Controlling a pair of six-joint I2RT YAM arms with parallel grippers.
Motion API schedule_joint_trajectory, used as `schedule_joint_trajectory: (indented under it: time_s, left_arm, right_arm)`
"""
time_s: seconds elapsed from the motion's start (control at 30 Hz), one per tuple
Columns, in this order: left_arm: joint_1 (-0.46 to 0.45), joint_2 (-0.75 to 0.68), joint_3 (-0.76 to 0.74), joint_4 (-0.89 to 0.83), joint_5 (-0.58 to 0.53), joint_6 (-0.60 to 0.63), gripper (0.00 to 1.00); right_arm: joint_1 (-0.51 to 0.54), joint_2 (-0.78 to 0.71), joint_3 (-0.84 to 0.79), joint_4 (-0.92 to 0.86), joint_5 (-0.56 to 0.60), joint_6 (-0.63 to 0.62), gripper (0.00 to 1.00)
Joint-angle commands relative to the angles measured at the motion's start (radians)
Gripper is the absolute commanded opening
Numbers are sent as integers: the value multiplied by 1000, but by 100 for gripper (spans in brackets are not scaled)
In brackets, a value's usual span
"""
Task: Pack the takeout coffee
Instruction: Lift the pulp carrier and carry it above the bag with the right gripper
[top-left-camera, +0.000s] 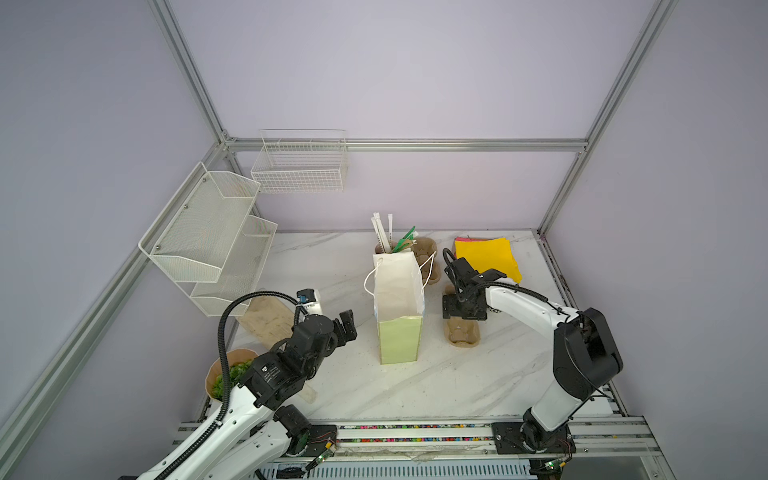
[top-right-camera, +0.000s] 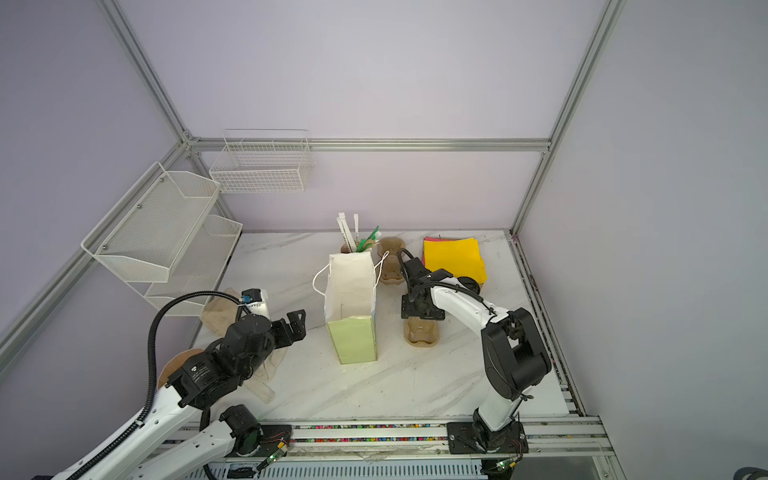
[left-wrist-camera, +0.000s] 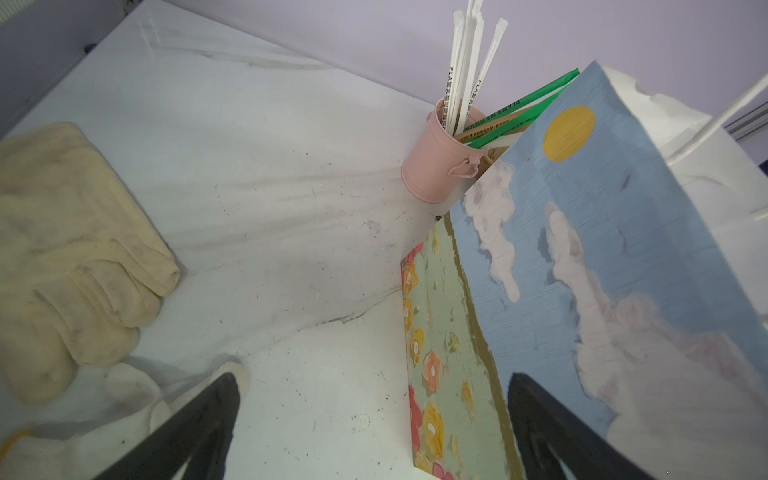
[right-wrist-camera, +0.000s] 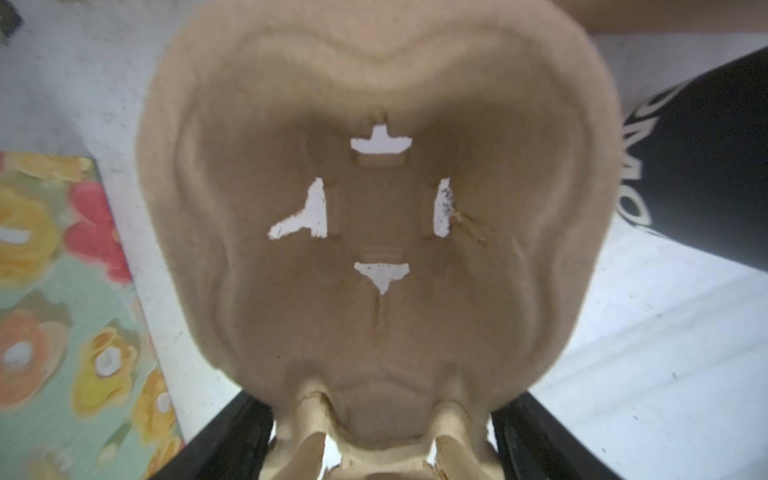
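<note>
Takeout coffee (right-wrist-camera: 706, 158) waited beside the pulp carrier (top-left-camera: 461, 334), right of centre in both top views. The right gripper (right-wrist-camera: 384, 419) straddled that carrier unclenched, likely to fetch it, and the left gripper (left-wrist-camera: 372, 378) gaped empty.

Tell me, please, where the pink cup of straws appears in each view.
In a top view: pink cup of straws, back centre, behind the gift bag.
In a top view: cup likewise behind the bag.
Left wrist: cup beside the bag's sky-blue side.
Right wrist: not in it.
Shared landmark: the bag, in all four.
</note>
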Motion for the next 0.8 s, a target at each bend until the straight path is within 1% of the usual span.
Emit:
schedule_joint_trajectory:
  time_s: [0.0, 0.2, 0.4, 0.63, 0.77]
  left_arm:
    - [3, 21, -89, 83, 84, -109, 100]
    - [4, 101, -171, 211, 170, -169, 100]
    - [4, 195, -217, 344, 239, -211, 100]
    - [4, 322, -207, 487, 304, -222, 100]
    - [4, 405, -170, 532, 336, -216, 100]
  right_arm:
    - [6, -74, 73, -98, 57, 23, 82]
    - [6, -153, 179, -189, 90, 28, 83]
    - [7, -181, 351, -313, 114, 13, 82]
    - [18, -174, 582, -427, 130, -17, 82]
    - [38, -150, 716, -481, 126, -33, 81]
